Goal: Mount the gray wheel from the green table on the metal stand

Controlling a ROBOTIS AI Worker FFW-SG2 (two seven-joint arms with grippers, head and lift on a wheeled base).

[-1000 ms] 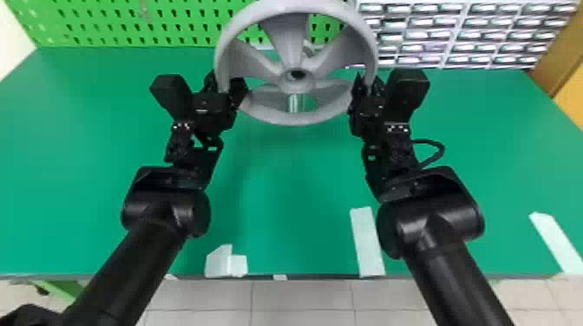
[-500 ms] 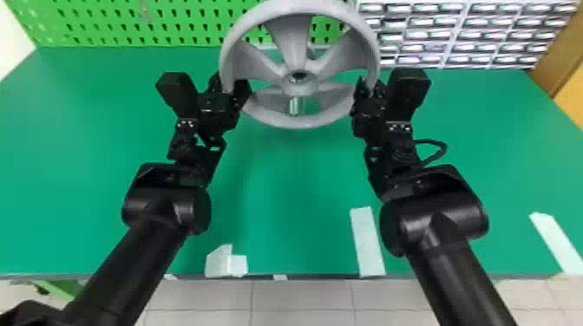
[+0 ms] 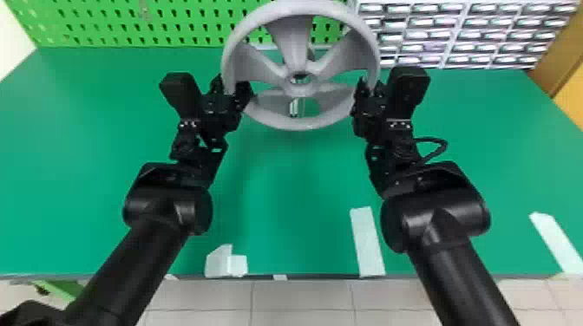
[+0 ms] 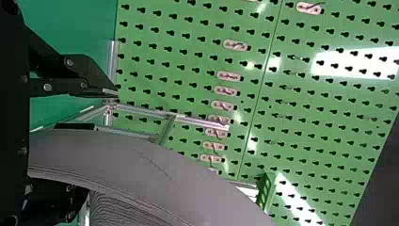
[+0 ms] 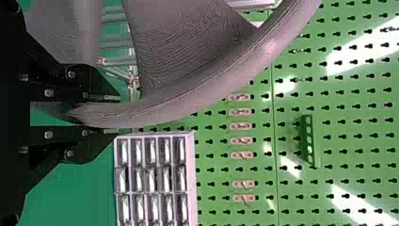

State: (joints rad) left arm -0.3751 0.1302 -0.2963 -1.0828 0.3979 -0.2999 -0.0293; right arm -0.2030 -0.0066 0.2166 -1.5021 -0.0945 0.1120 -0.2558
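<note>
Head view: the black two-finger right gripper point(image 5: 113, 114) is clamped on the rim point(image 3: 303, 125) of the gray, round, spoked wheel point(image 3: 296, 45).
The black two-finger left gripper point(image 3: 232, 84) is at the opposite side, its fingers apart; I cannot tell if it bears weight. Between the arms, the wheel is held upright above the green flat table point(image 3: 277, 195), and has shifted slightly toward the robot's right and lower in this view. I judge this is small alignment with the silver metal-bar stand point(image 4: 141, 112) behind; the mounting seems not finished.
</note>
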